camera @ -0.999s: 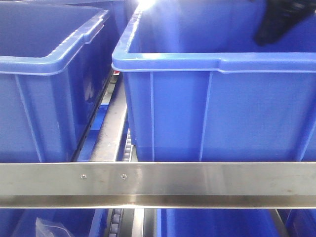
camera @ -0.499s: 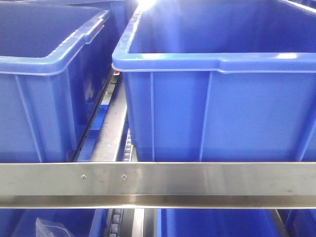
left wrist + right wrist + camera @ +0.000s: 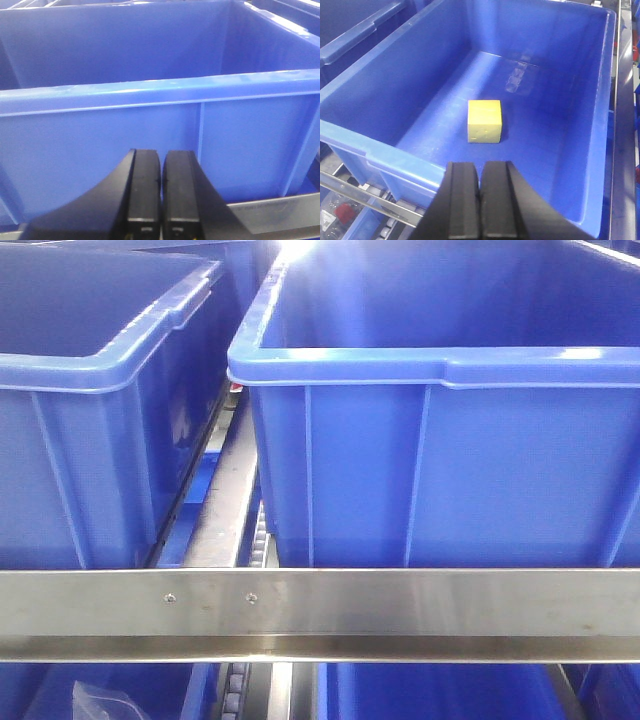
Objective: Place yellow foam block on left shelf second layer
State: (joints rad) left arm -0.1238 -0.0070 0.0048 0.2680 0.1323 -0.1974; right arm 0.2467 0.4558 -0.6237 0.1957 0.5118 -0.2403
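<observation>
The yellow foam block [image 3: 484, 121] lies on the floor of a large blue bin [image 3: 365, 142], alone near its middle. My right gripper [image 3: 480, 172] hovers above the bin's near rim, shut with nothing between its fingers, well short of the block. My left gripper [image 3: 161, 157] is shut and empty too, facing the front wall of a blue bin [image 3: 150, 95]. The left shelf second layer shows in the front view as a brushed-steel front rail [image 3: 400, 605] with two small screws, carrying the blue bins [image 3: 440, 440]. The block is hidden in the front view.
A second blue bin [image 3: 90, 380] stands to the left, with roller tracks [image 3: 225, 500] in the gap between the bins. Below the rail, more blue bins [image 3: 430, 690] and a clear plastic bag [image 3: 100, 702] show on a lower tier.
Two seconds ago a dark arm part showed at the top right of the front view above the right bin. It has gone from that view. The bins and rail have not moved.
</observation>
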